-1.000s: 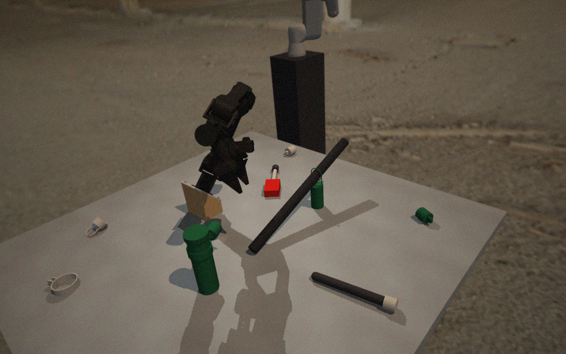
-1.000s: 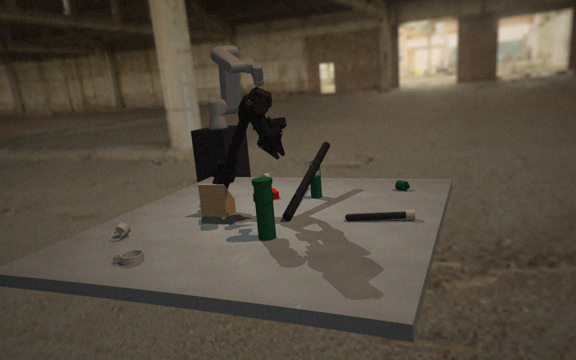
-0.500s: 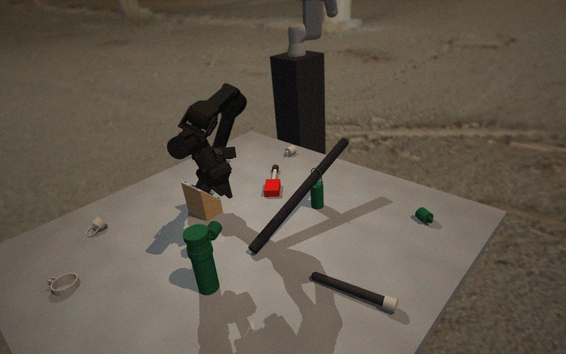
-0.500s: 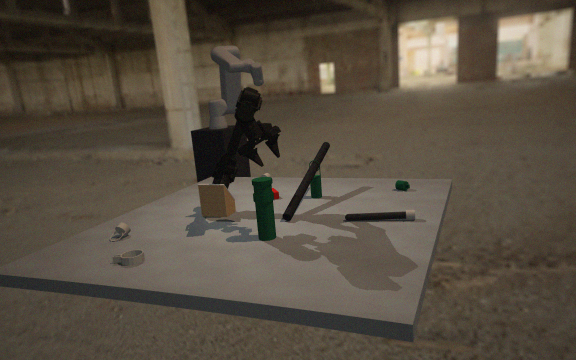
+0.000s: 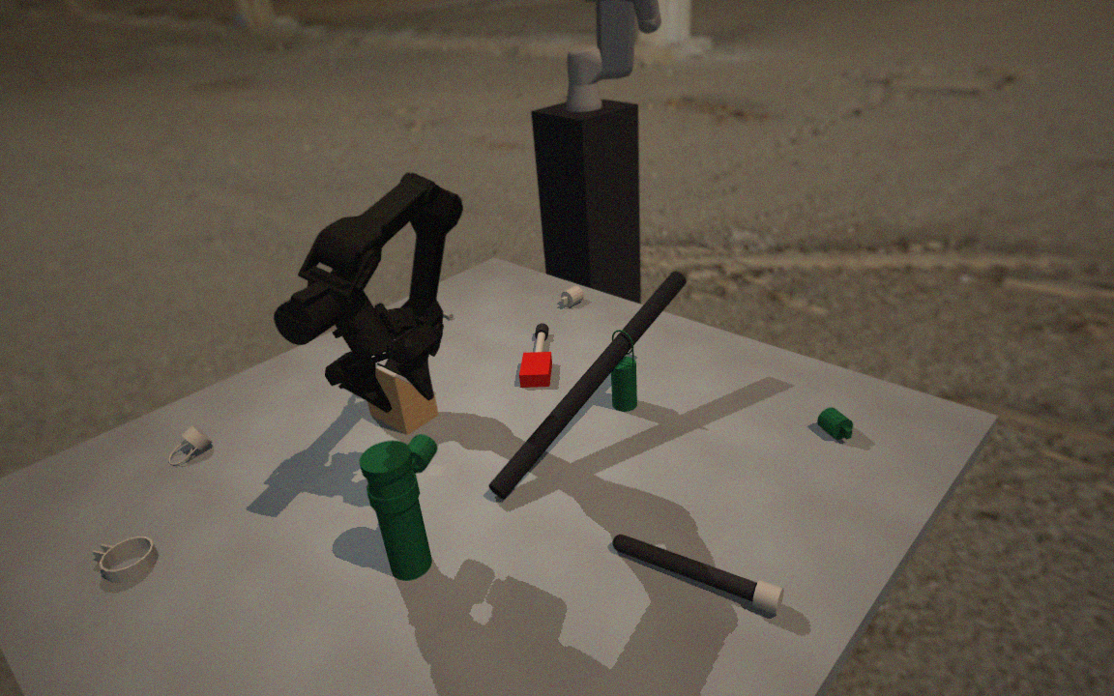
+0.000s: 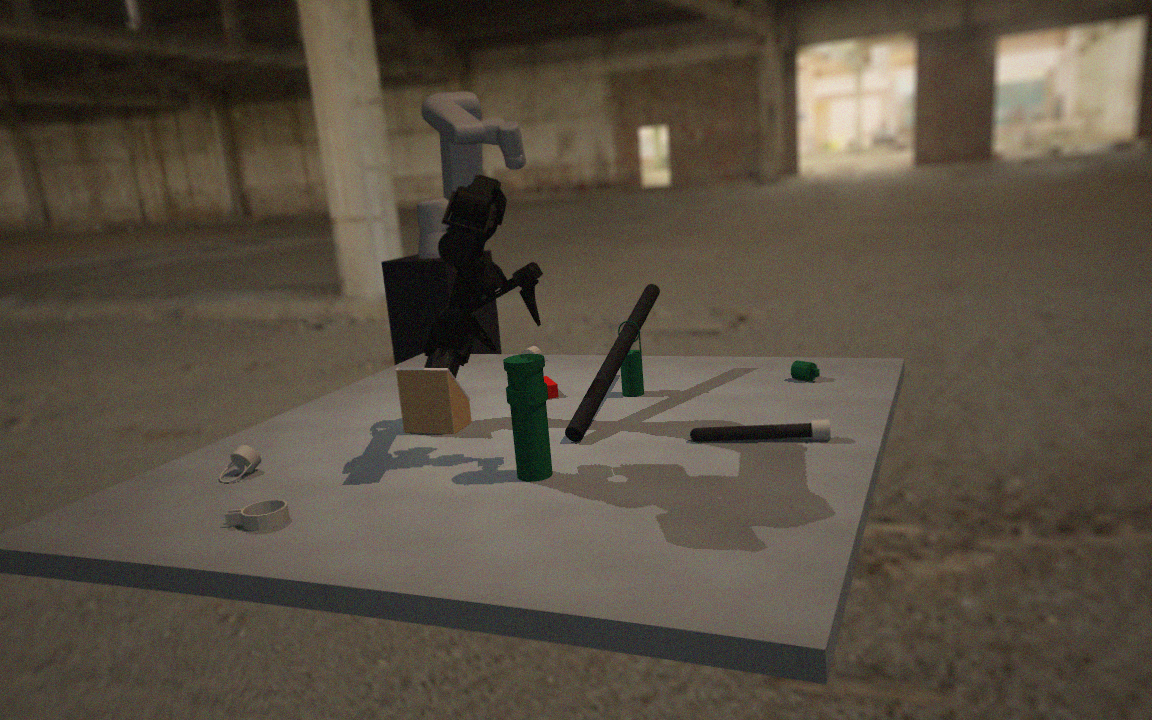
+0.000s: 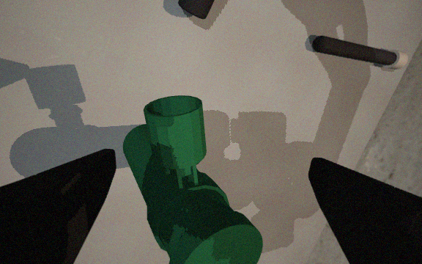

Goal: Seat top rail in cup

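Observation:
The dark top rail [image 5: 578,393] [image 6: 602,385] [image 7: 198,7] slants through the green loop [image 5: 632,350] on the small green post [image 5: 623,388] [image 6: 632,376]. Its lower cut end is outside the cup and close to the table. The big green post [image 5: 405,545] [image 6: 531,447] [image 7: 229,246] stands upright with its brace band [image 5: 393,499] [image 6: 526,394] just under the cap [image 5: 387,458]. The rail-end cup [image 5: 425,451] [image 7: 178,139] hangs there, its mouth facing the rail side. My gripper [image 5: 409,401] [image 7: 215,163] is open and empty; in the wrist view the cup lies between its fingertips.
A wooden block [image 5: 419,415] [image 6: 428,402] stands behind the post. A short rail [image 5: 687,566] [image 6: 755,433] [image 7: 354,51] with a pale end lies right. A red block [image 5: 535,369], a green cap [image 5: 835,422] [image 6: 802,370] and a pale loop cap [image 5: 194,439] [image 6: 244,458] also lie around.

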### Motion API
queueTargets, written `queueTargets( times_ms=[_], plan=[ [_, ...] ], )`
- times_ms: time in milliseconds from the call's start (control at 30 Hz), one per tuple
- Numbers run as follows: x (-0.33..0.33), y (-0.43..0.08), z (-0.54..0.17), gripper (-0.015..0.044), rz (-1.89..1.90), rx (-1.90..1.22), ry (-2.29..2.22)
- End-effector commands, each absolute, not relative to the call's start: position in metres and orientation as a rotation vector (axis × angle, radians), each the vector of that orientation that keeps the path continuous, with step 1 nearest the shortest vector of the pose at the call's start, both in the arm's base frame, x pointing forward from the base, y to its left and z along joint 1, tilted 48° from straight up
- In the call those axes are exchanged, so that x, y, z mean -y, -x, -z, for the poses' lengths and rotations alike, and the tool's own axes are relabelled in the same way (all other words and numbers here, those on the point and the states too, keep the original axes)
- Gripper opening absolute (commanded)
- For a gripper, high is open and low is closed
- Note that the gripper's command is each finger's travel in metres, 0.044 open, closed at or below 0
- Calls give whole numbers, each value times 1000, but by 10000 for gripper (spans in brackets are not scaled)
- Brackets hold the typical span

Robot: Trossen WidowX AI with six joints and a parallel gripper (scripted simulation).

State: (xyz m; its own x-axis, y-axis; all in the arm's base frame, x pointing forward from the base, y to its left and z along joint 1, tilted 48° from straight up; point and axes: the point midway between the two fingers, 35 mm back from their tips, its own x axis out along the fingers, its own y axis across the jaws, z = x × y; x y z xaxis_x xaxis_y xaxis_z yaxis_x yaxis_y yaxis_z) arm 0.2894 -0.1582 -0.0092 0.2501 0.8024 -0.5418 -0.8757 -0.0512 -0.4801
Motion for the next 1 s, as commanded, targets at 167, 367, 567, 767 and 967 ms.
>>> queueTargets(
  times_ms=[167, 367, 567, 767, 967],
  plan=[
    [162, -283, 20, 440, -1393, -28, 942],
    [139, -279, 43, 440, -1396, -1, 943],
    [134, -277, 47, 440, -1397, 4, 943],
    [128, -280, 51, 440, -1392, 12, 942],
    [120, -283, 56, 440, -1385, 23, 941]
  ],
)
